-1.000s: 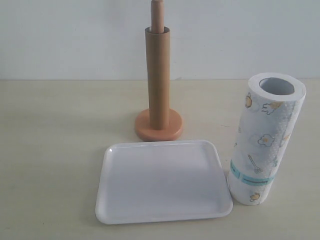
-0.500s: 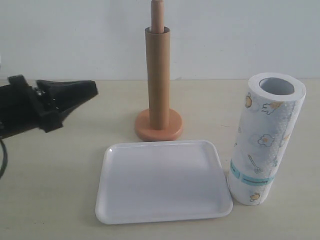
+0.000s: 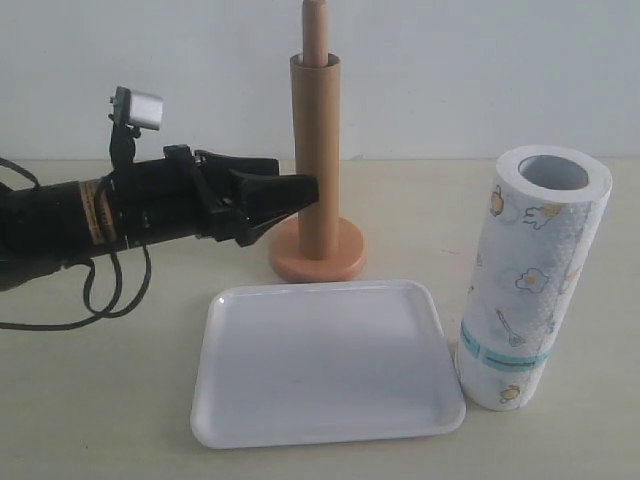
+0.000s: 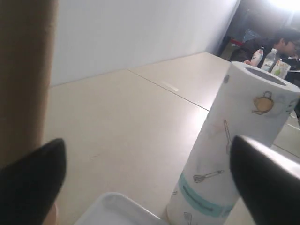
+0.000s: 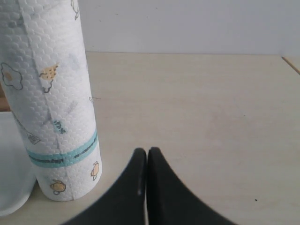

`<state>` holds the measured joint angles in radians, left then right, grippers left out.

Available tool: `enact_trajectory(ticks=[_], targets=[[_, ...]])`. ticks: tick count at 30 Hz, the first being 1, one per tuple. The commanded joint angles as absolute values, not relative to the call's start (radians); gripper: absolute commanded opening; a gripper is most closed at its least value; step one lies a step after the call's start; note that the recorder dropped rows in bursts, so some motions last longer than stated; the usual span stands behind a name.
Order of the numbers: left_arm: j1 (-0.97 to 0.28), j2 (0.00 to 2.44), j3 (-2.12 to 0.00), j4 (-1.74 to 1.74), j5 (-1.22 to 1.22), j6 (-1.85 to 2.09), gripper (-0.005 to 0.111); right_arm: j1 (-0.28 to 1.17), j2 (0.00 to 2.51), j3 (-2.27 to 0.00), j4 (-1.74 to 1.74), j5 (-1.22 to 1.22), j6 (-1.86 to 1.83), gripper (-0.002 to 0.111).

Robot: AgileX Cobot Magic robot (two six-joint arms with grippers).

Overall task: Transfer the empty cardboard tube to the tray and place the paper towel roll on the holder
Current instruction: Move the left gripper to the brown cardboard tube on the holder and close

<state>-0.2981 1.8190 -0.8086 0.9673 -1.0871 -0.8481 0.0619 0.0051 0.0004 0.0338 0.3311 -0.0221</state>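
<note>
The brown cardboard tube [image 3: 316, 150] stands upright over the pole of the wooden holder [image 3: 318, 252], whose tip [image 3: 315, 22] sticks out above it. My left gripper [image 3: 300, 190] reaches in from the left, its tips just at the tube's left side. It is open [image 4: 150, 180]; the tube [image 4: 23, 70] shows by one finger [image 4: 33, 183], and nothing is between the fingers. The white tray [image 3: 325, 420] lies in front of the holder. The printed paper towel roll [image 3: 535, 280] stands upright to the tray's right. My right gripper [image 5: 147, 154] is shut and empty beside the roll [image 5: 51, 93].
A white wall rises behind the table. In the left wrist view a person and bottles [image 4: 267, 58] show beyond the table's far end. The left arm's cable [image 3: 110, 290] hangs over the table at the left.
The left arm has come in from the left edge and advanced right until its gripper reaches the tube. Tube, tray and roll have not moved.
</note>
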Motion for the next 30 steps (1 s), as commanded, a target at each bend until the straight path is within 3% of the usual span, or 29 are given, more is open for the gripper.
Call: enact_trajectory(ticks=[1, 12, 30], targets=[[-0.304, 1.889, -0.858, 0.913, -1.125, -0.863, 0.11, 0.059, 0.0, 0.0, 0.031, 0.322, -0.022, 0.0], [-0.304, 2.004, -1.012, 0.882, -1.113, -0.64, 0.11, 0.059, 0.0, 0.0, 0.031, 0.322, -0.022, 0.0], [-0.304, 2.196, -1.304, 0.879, -1.047, -0.637, 0.11, 0.059, 0.0, 0.0, 0.031, 0.322, -0.022, 0.0]])
